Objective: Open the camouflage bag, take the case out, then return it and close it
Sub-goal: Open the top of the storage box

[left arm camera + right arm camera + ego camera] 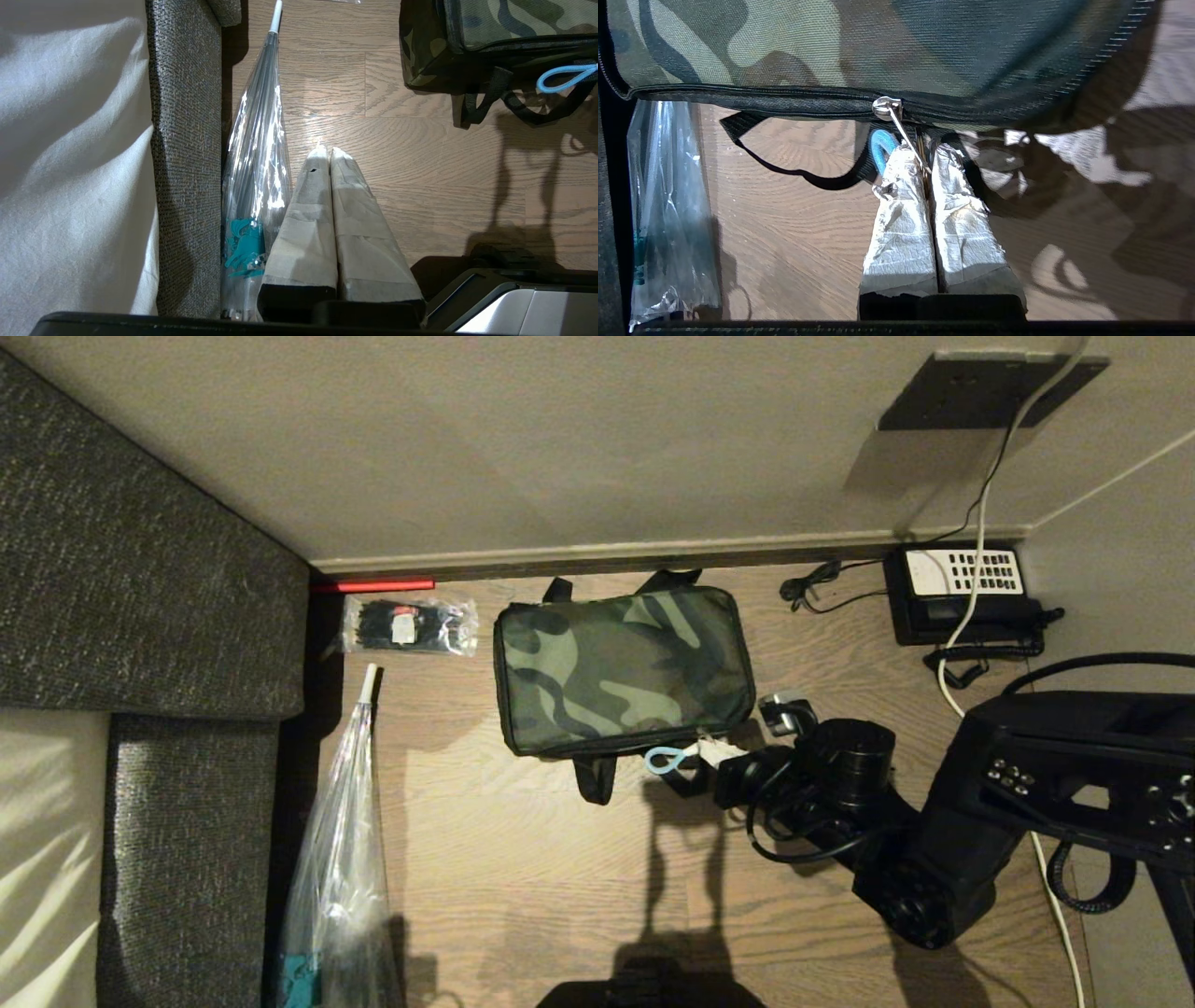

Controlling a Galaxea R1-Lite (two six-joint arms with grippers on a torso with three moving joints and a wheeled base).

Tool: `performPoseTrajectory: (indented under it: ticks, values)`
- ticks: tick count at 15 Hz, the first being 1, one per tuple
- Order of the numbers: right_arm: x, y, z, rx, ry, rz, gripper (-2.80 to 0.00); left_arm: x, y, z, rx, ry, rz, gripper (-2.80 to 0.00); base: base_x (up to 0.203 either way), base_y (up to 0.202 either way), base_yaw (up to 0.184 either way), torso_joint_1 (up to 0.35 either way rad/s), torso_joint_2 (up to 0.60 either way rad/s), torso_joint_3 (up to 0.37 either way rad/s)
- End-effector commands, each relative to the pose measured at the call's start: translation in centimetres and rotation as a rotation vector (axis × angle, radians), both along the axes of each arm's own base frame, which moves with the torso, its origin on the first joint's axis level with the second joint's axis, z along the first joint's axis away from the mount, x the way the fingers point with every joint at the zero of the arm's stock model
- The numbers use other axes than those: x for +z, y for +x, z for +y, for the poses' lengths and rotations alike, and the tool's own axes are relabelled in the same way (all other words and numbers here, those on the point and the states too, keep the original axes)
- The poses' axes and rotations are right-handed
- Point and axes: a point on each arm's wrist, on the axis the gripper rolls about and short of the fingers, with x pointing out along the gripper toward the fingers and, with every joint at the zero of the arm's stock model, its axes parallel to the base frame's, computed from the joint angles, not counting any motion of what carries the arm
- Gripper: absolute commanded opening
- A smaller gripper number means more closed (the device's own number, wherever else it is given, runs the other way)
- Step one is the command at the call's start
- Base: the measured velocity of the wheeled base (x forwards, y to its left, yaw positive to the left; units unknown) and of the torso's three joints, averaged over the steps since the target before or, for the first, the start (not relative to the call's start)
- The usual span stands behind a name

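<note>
**Zipper pull pinched, bag not yet opened**

Right gripper [924, 161] sits at the camouflage bag's near long edge, its taped fingers [901, 224] pressed together on the thin metal zipper pull [906, 135], which runs from the slider [886, 106] down into the pinch. A blue loop [880, 144] tied to the pull hangs just beside the fingers.

Sofa [140, 569], with its grey upholstery, lies well to the left of the bag. The camouflage bag [621, 667] lies flat on the wooden floor [523, 859] against the wall, and the stretch of zipper that shows is closed, so the case, if inside, is out of sight. A folded clear umbrella [341, 821] lies left of the bag along the sofa. A black telephone [962, 593] stands right of the bag by the wall. A packet of cable ties [406, 625] rests just left of the bag's far corner.

Left gripper [329, 161] hangs near the umbrella, well off the bag's near-left corner, fingers together and holding nothing.

Risks, as I judge them: the pull is slim and only nipped at the fingertips, so it may slip out under a hard tug. The bag is soft and unanchored, so dragging the slider may slide the whole bag instead. The strap [752, 135] below the zip could snag the fingers at the corner.
</note>
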Motion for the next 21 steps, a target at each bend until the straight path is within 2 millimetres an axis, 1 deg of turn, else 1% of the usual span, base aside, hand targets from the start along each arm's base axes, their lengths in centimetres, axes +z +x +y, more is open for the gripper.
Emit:
performPoseTrajectory:
  ticks: [1, 7, 9, 11, 14, 17, 21]
  values:
    - [0.9, -0.6, -0.7, -0.009, 0.006, -0.009, -2.8, 0.0, 0.0, 0.0, 0.0, -0.001, -0.002, -2.8, 0.0, 0.0, 0.0, 0.0, 0.0, 0.0]
    - [0.7, -0.4, -2.5, -0.054, -0.006, 0.01, -2.8, 0.0, 0.0, 0.0, 0.0, -0.001, -0.002, -2.8, 0.0, 0.0, 0.0, 0.0, 0.0, 0.0]
    - [0.3, 0.0, -3.3, -0.077, -0.013, 0.016, -2.8, 0.0, 0.0, 0.0, 0.0, -0.001, -0.002, -2.8, 0.0, 0.0, 0.0, 0.0, 0.0, 0.0]
    - [0.3, 0.6, -4.3, -0.103, -0.027, 0.003, -2.8, 0.0, 0.0, 0.0, 0.0, -0.001, -0.002, -2.8, 0.0, 0.0, 0.0, 0.0, 0.0, 0.0]
    - [0.3, 1.1, -5.6, -0.1, -0.034, -0.002, -2.8, 0.0, 0.0, 0.0, 0.0, -0.001, -0.002, -2.8, 0.0, 0.0, 0.0, 0.0, 0.0, 0.0]
    - [0.1, 1.3, -6.1, -0.11, -0.039, -0.002, -2.8, 0.0, 0.0, 0.0, 0.0, -0.001, -0.002, -2.8, 0.0, 0.0, 0.0, 0.0, 0.0, 0.0]
    - [0.3, 1.5, -6.1, -0.111, -0.037, -0.008, -2.8, 0.0, 0.0, 0.0, 0.0, -0.001, -0.002, -2.8, 0.0, 0.0, 0.0, 0.0, 0.0, 0.0]
